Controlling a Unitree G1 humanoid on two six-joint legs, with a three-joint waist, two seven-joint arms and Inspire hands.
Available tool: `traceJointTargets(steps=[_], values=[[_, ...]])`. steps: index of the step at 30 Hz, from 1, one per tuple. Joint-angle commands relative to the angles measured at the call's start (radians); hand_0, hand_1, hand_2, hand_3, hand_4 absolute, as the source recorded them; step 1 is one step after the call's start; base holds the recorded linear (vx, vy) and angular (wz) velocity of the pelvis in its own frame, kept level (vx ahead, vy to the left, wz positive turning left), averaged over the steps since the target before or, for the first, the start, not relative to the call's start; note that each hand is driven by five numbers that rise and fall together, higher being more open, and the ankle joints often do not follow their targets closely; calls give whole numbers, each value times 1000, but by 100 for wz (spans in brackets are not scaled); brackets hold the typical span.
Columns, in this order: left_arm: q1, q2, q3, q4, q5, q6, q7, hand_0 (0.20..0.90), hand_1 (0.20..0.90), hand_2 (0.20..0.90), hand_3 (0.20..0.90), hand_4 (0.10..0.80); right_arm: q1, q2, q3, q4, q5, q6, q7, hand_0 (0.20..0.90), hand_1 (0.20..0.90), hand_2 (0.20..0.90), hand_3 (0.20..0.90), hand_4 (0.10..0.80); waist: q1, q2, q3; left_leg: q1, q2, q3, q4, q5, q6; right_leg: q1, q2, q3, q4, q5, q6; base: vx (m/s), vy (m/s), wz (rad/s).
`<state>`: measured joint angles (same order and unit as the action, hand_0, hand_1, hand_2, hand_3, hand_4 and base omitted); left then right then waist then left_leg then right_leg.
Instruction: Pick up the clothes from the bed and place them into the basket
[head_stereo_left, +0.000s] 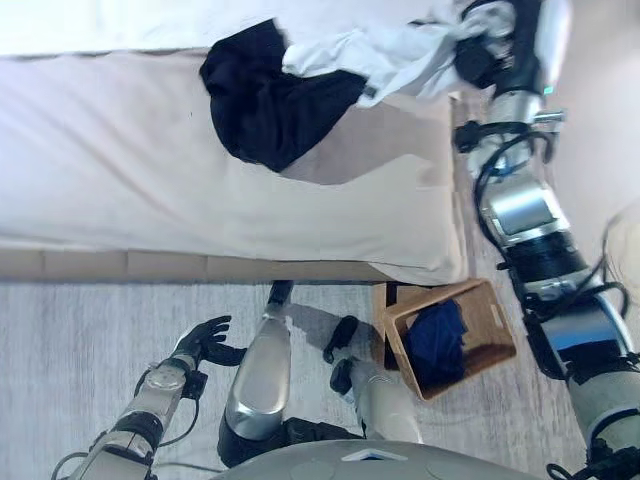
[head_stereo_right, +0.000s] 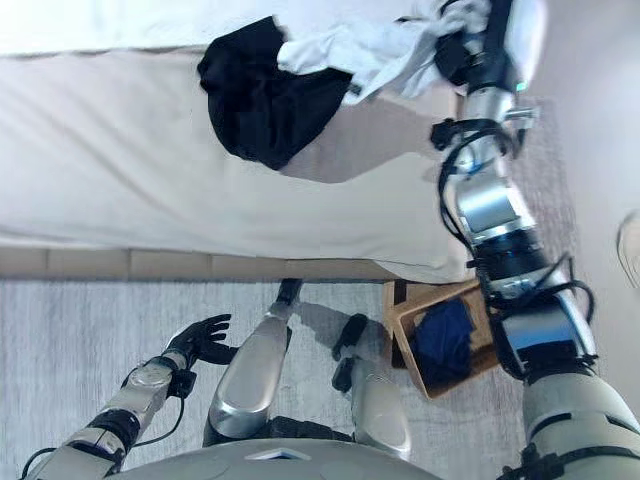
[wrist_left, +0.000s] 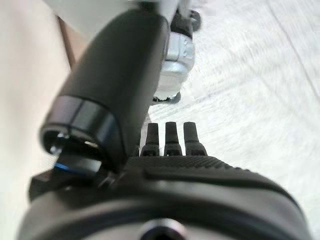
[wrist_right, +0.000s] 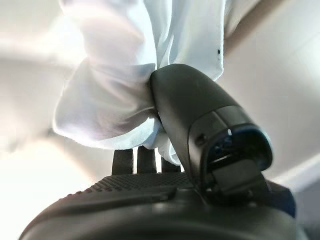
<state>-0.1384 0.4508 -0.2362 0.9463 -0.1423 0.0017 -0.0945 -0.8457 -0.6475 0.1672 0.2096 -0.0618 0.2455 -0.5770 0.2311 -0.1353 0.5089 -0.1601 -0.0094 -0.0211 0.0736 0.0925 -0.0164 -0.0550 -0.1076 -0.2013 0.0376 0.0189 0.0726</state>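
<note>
A pale blue-white garment (head_stereo_left: 370, 55) hangs lifted above the bed's far right part, and my right hand (head_stereo_left: 478, 50) is shut on it; the right wrist view shows its cloth (wrist_right: 120, 95) pinched between thumb and fingers. A black garment (head_stereo_left: 265, 100) lies on the beige bed (head_stereo_left: 120, 170) just left of it, its edge under the pale one. A wooden basket (head_stereo_left: 497, 335) stands on the floor by the bed's near right corner with a dark blue garment (head_stereo_left: 437, 340) inside. My left hand (head_stereo_left: 205, 340) hangs open and empty low over the floor at the left.
The bed's near edge (head_stereo_left: 200, 265) runs across the middle of the eye views, with grey wood-look floor (head_stereo_left: 80, 340) in front of it. The basket sits close to the bed's corner (head_stereo_left: 440, 265).
</note>
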Motion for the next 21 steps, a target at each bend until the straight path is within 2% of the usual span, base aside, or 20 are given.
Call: traceJointTargets(steps=[1,7,11,15,21], values=[[37,-30,-42,47,48,26,-18,900,900,900,900,800,54,-190,-74,-80,-66,-66,-96,300,300,300,200,100,-114,66,-283,106,-5,23,-62,-147,47,15,25,21,23,-44,11,16,-30,-50],[6,-78,-55,40,63,56,-32,900,900,900,900,800,212,-225,-181,-119,-59,-98,-73,300,300,300,200,100,-196,89,-343,172,0,81,-75,-167,46,43,35,73,11,-46,6,33,-56,-40],[17,-108,-65,52,111,63,-50,900,900,900,900,800,346,-203,-244,-130,-78,-130,-38,300,300,300,200,100,-238,89,-371,210,1,114,-63,-191,45,69,42,103,1,-48,1,54,-101,-29],[43,-118,-66,94,141,58,-60,900,900,900,900,800,429,-172,-262,-120,-94,-136,1,300,300,300,200,100,-266,89,-385,238,-1,137,-45,-214,43,93,48,133,-29,-38,0,53,-93,-29],[97,-110,-44,127,175,47,-64,900,900,900,900,800,497,-141,-259,-89,-85,-179,75,300,300,300,200,100,-274,107,-372,242,2,151,-16,-229,35,99,47,139,-51,-22,3,58,-86,-20]])
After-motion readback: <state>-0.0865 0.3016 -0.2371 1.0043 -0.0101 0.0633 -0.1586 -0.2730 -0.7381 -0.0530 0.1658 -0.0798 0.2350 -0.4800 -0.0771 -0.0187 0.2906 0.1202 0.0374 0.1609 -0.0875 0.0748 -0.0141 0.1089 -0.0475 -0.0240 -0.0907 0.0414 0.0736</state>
